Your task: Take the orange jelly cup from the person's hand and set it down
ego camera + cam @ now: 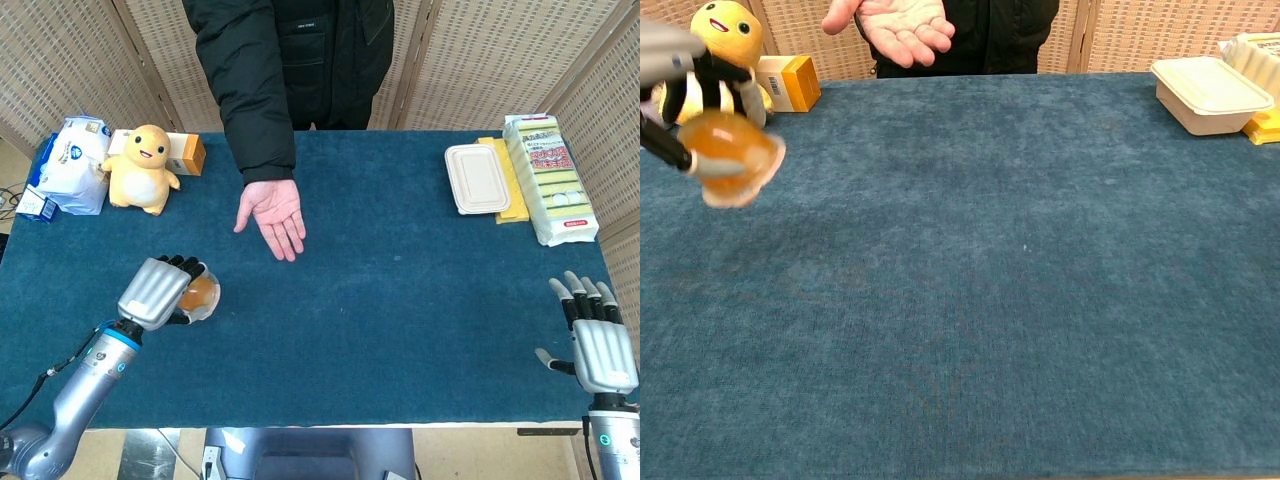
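head: left hand point(160, 290) gripping round translucent orange jelly cup point(199, 296) near table's point(400, 300) left edge, right hand point(598, 345) idling, fingers spread, at right edge, person's hand point(272, 215) lying palm-up | chest: cup point(728, 150) hanging above blue felt, left, open cloth stretching rightward

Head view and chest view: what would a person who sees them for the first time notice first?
First, the robot's left hand holding the orange jelly cup above the left side of the blue table. Next, the person's hand, open and empty with the palm up, at the far middle of the table. The yellow plush toy in the far left corner also stands out.
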`<state>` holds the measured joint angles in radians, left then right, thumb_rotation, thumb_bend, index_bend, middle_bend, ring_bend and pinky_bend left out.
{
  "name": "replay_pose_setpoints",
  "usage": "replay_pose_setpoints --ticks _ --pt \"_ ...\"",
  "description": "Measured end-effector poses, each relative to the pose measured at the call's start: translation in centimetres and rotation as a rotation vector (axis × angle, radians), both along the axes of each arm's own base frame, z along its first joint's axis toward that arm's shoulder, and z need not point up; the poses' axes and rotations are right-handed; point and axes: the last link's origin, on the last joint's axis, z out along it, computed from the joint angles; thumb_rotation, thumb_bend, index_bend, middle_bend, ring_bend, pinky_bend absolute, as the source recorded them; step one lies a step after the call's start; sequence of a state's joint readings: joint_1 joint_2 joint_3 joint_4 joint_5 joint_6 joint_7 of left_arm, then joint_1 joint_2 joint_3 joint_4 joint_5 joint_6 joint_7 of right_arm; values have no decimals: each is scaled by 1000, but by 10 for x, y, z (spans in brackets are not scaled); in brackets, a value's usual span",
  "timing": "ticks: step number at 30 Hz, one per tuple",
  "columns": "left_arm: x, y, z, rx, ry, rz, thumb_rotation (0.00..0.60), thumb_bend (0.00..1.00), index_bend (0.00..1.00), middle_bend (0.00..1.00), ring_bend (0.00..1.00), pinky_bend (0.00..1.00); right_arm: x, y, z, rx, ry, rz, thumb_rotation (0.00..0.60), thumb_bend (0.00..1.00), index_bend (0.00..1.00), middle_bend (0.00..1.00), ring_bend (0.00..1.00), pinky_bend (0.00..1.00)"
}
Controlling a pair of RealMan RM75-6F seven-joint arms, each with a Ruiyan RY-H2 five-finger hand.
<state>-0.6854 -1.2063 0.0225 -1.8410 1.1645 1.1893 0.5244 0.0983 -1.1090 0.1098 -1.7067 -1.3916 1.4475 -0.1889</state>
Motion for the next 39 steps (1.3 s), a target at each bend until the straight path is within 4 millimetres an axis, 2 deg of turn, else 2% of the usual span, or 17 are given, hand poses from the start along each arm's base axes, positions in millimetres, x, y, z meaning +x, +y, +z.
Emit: replay_pose_setpoints --ticks 3,7,9,10,12,14,15,21,24,26,31,39 --pt "-20 7 -16 -26 29 55 600 260 506 564 433 526 -4 5 0 -3 2 -7 600 146 106 34 0 0" --pt "-37 14 -36 -53 44 117 600 259 505 559 431 518 -5 6 0 -4 -2 -9 600 146 106 35 0 0" --pt "-40 15 -41 -68 40 141 600 235 450 469 356 459 -5 5 1 -5 -3 -8 600 145 106 35 0 0" --pt "-40 15 -42 -75 34 149 600 204 348 339 248 385 -5 5 1 -5 -3 -7 600 145 106 34 0 0" --pt "-38 14 -42 -87 11 159 600 158 149 140 86 280 -4 4 1 -7 -4 -7 600 146 106 34 0 0" --pt "-34 13 -39 -93 -10 157 600 124 18 22 7 198 -4 4 1 -7 -5 -7 600 146 106 35 0 0" --pt "-32 12 -36 -94 -24 152 600 116 3 6 1 178 -4 5 1 -7 -5 -8 600 146 106 35 0 0" --pt "-24 0 -7 -45 -86 123 600 81 0 0 0 126 -4 5 0 -5 -4 -4 600 147 106 34 0 0" --pt "-28 -12 16 -5 -111 116 600 78 0 0 0 118 -3 5 0 -4 -4 -3 600 147 106 35 0 0" --pt "-31 -18 24 16 -128 111 600 77 0 0 0 114 -2 5 0 -6 -3 -2 600 147 106 34 0 0" --pt "-53 -52 48 108 -199 114 600 72 0 0 0 74 -1 6 -2 -6 2 2 600 148 106 35 0 0" --pt "-108 -118 75 300 -209 233 600 18 0 0 0 44 -1 9 5 -34 2 8 600 148 106 34 0 0"
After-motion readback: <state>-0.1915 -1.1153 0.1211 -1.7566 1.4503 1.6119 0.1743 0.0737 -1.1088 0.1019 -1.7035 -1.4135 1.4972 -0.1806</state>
